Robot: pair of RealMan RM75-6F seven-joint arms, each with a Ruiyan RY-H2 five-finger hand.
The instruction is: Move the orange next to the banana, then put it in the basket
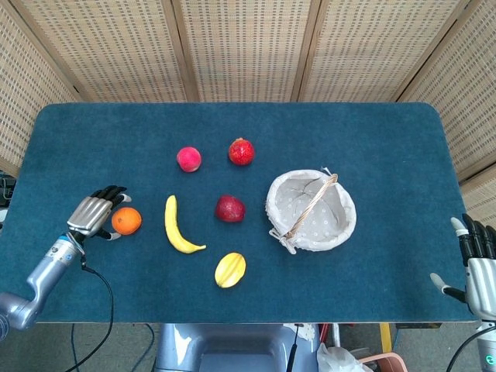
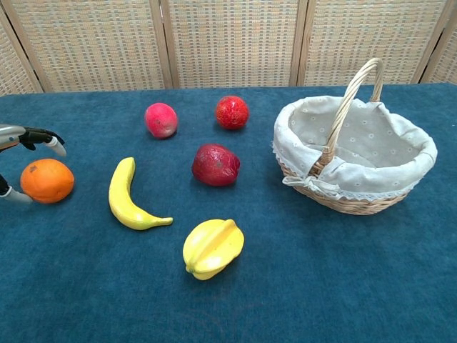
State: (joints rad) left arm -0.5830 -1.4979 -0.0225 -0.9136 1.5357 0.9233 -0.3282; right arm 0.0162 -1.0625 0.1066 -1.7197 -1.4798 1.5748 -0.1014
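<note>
The orange (image 1: 127, 221) lies at the table's left, a short gap left of the yellow banana (image 1: 177, 226). My left hand (image 1: 94, 215) has come up against the orange's left side, with fingers (image 2: 44, 137) reaching over its top and the thumb (image 2: 11, 196) low beside it, spread and not clamped. The cloth-lined wicker basket (image 1: 342, 230) stands to the right with nothing in it. My right hand (image 1: 474, 260) hangs off the table's right edge, fingers apart and holding nothing.
A pink peach (image 1: 188, 159) and a red pomegranate (image 1: 241, 151) sit behind the banana. A dark red apple (image 1: 229, 208) lies between banana and basket, and a yellow starfruit (image 1: 230, 269) sits near the front edge.
</note>
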